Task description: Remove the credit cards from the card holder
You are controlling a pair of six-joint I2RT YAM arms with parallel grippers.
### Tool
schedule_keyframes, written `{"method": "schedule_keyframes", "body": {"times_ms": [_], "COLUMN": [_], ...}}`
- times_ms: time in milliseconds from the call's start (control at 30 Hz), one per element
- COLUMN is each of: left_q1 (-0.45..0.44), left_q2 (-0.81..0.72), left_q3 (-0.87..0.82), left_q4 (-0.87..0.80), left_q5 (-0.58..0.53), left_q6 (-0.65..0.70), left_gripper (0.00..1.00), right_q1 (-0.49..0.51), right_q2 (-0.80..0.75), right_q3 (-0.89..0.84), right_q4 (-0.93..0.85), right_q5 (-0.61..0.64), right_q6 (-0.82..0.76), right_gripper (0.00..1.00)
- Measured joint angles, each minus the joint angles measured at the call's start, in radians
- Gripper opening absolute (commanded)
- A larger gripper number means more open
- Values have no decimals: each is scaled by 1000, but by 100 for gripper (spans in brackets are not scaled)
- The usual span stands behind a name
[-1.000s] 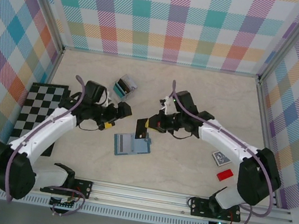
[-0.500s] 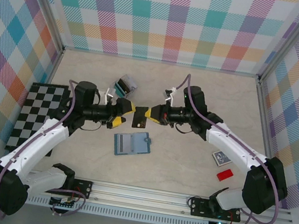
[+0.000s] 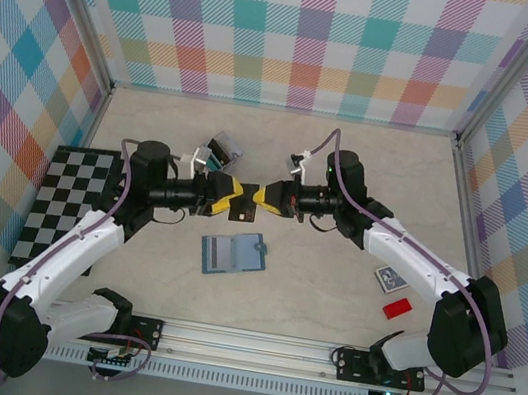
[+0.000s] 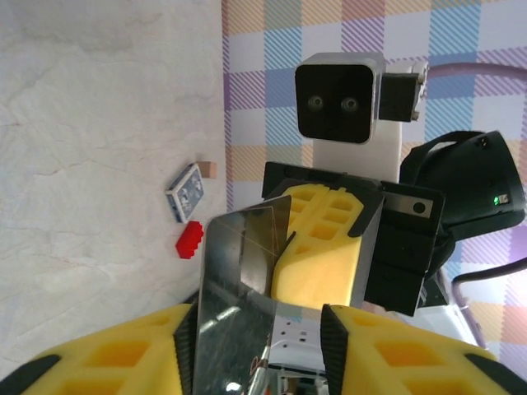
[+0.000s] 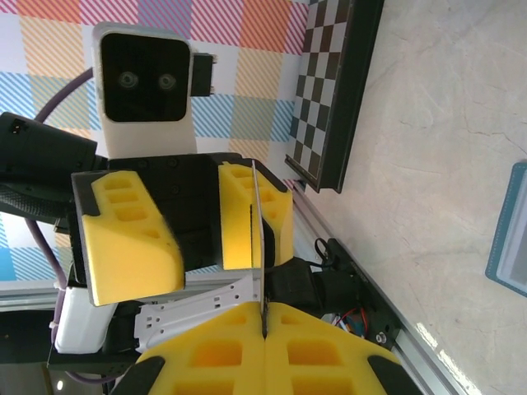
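Left gripper (image 3: pixel 227 201) jaws stood open astride the dark card (image 3: pixel 239 214); card holder (image 3: pixel 233 254) lay flat on the table (image 3: pixel 346 132) beneath. Right gripper (image 3: pixel 263 198) clenched the card. Left should close squarely before right lets go

Our left arm (image 3: pixel 85 239) and right arm (image 3: pixel 407 254) are both lifted and stretched inward, so the left hand (image 3: pixel 227 200) and right hand (image 3: pixel 264 199) meet nose to nose. Right hand's fingers (image 5: pixel 214 346) are pinched tight on a dark card (image 4: pixel 239 271); left hand's fingers (image 4: pixel 107 354) sit spread wide either side of it.
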Motion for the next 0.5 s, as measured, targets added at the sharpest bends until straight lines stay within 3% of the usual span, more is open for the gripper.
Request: {"method": "schedule_keyframes", "body": {"times_ms": [133,267,300,500], "left_q1": [-4,-4,-4,-10], "left_q2": [10,10,8,5], "left_q3": [-13,-31,-31,-28], "left_q4": [40,78,89,71], "left_q5": [0,-2,-3,-29], "left_q6": [-27,-53,-56,-34], "left_gripper": [22,0,0,0], "right_q1": [-6,-12,-13,-16], "right_q2": [0,0,3,2], "right_q3": [0,0,0,4], "right_q4": [13,16,11,-82], "right_q5": [-12,-21,-21,24], "right_q6": [1,1,0,-58], "right_gripper": [0,2,6,52]}}
